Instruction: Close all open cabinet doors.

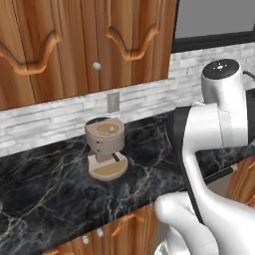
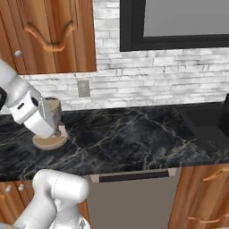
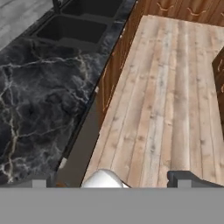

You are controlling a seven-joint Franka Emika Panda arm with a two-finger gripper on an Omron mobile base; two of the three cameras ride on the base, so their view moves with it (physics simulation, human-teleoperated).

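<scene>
From the left base view, the upper cabinet doors [image 1: 89,45] hung above the black marble counter [image 1: 55,189], reddish-brown panels with arched moulding and a round silver knob [image 1: 96,65]; the leftmost panel appeared flush with the others. The right base view showed the same doors at its top left, and added what the left one lacked or showed only in part: a dark-framed window [image 2: 179,24] over the white brick backsplash [image 2: 147,76], a dark sink basin [image 2: 208,123] at the far right of the counter, and a grey dishwasher front [image 2: 134,201] with a dark handle beneath it. A tan coffee machine [image 1: 105,147] sat on the counter below a wall outlet [image 1: 113,102]; in the right base view the white arm [image 2: 27,109] crossed in front of it. The hand view looked down along the counter edge at the plank floor [image 3: 175,96], the sink [image 3: 74,26] at its top left, and lower cabinet fronts [image 3: 114,74] seen edge-on. The gripper [image 3: 113,183] pointed at bare floor, one dark finger tip [image 3: 188,178] far to the right, so the jaws stood spread wide with nothing between them and touching nothing.
</scene>
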